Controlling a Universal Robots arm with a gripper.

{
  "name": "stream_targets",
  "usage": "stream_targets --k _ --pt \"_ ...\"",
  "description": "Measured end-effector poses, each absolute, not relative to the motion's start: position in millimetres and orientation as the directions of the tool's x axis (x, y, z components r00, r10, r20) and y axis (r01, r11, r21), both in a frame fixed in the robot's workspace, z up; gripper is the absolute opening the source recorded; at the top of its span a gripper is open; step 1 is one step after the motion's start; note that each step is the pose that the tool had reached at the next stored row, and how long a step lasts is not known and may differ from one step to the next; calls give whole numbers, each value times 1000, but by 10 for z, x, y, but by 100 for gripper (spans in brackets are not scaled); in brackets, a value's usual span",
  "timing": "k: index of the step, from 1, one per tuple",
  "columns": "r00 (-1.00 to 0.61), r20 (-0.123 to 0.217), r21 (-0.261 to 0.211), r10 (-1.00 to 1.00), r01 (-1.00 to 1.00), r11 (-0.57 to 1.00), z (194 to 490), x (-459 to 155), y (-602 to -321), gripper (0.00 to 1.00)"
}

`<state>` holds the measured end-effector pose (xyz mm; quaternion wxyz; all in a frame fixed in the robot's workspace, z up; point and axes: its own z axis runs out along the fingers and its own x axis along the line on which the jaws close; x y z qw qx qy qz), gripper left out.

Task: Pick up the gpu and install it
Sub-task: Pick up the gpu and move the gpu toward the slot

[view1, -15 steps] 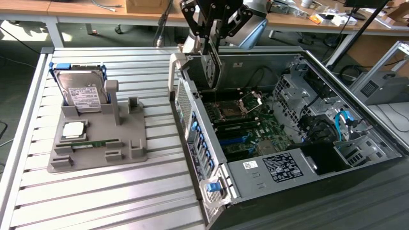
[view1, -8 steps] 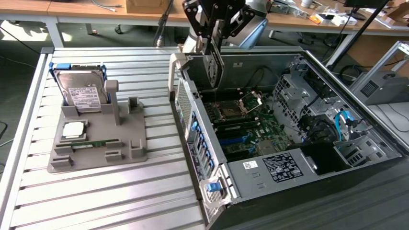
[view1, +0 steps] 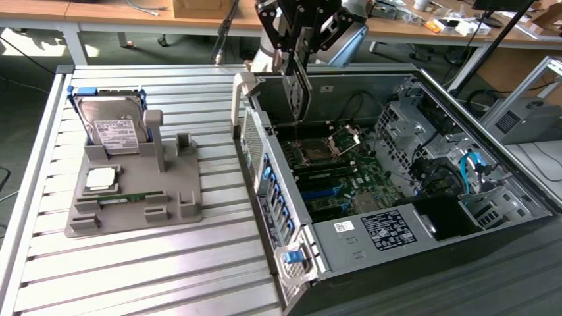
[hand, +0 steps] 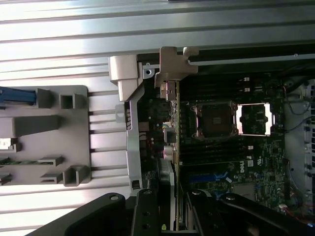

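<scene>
My gripper (view1: 297, 60) hangs above the open computer case (view1: 491, 164) at its back end, shut on the gpu (view1: 301, 92). The card hangs upright and edge-on, its lower end reaching down toward the motherboard (view1: 338, 181). In the wrist view the gpu (hand: 172, 147) runs as a thin edge out from between my black fingers (hand: 145, 216), with its metal end bracket (hand: 172, 64) at the far end, over the case's rear wall. My gripper (hand: 172, 219) clamps the card from both sides.
A grey holder tray (view1: 131, 210) sits on the slatted table at the exterior view's left, carrying a silver hard drive (view1: 112, 125), a processor chip (view1: 101, 178) and a green memory stick (view1: 131, 196). The case's processor socket (view1: 320, 155) is open. Desks stand behind.
</scene>
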<state>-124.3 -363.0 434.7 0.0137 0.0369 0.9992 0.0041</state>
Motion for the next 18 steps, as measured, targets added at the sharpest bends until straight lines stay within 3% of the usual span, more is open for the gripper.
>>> stream_targets --k 18 --pt "-997 -27 9 74 74 997 4347 -1114 -3630 27"
